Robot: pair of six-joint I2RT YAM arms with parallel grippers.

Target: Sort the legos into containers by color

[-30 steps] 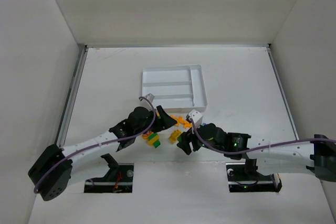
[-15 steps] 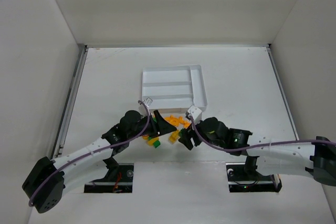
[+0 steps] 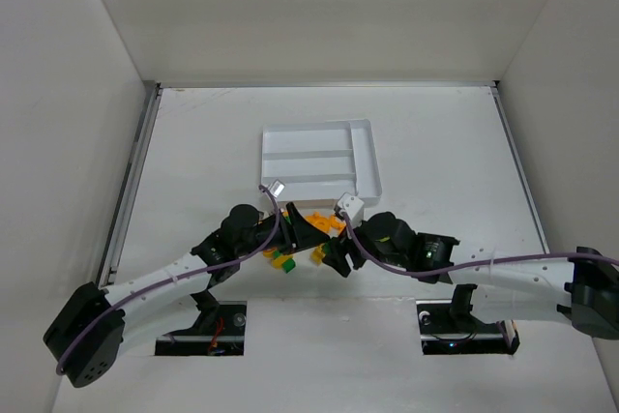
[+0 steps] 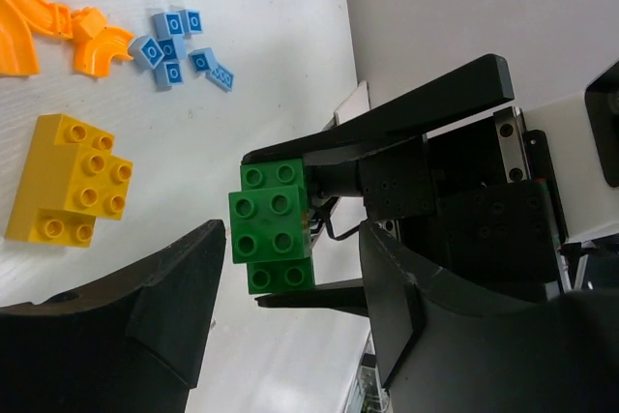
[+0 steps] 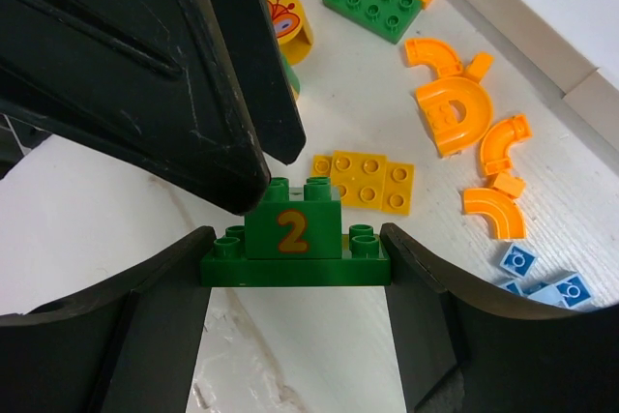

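Reading from the left, the left arm point(image 3: 160, 278) is seen to have been drawn in toward the middle of the table point(image 3: 445, 142) over the last second, so that the left gripper point(image 3: 302, 228) is now brought close against the right one. Its fingers are held apart and nothing is pinched between them. In the right wrist view one dark fingertip point(image 5: 266, 123) is seen just above the studs of the green brick point(image 5: 293, 256); whether it touches cannot be told.

Beside the two claws the loose legos are spread on the table: a yellow brick point(image 4: 73, 176), orange curved pieces point(image 5: 455, 108) and tiny pale blue tiles point(image 4: 179, 45). Just beyond them the white tray point(image 3: 314, 126) is set, and no brick is seen in its compartments.

Further right, the right gripper point(image 3: 338, 255) has been held almost still beside its partner. The green brick, marked with a 2, is clamped between its fingers, apparently clear of the table. A handover, or a pulling-apart of the stacked green pieces, is judged to be under way, and no colour has yet been sorted.
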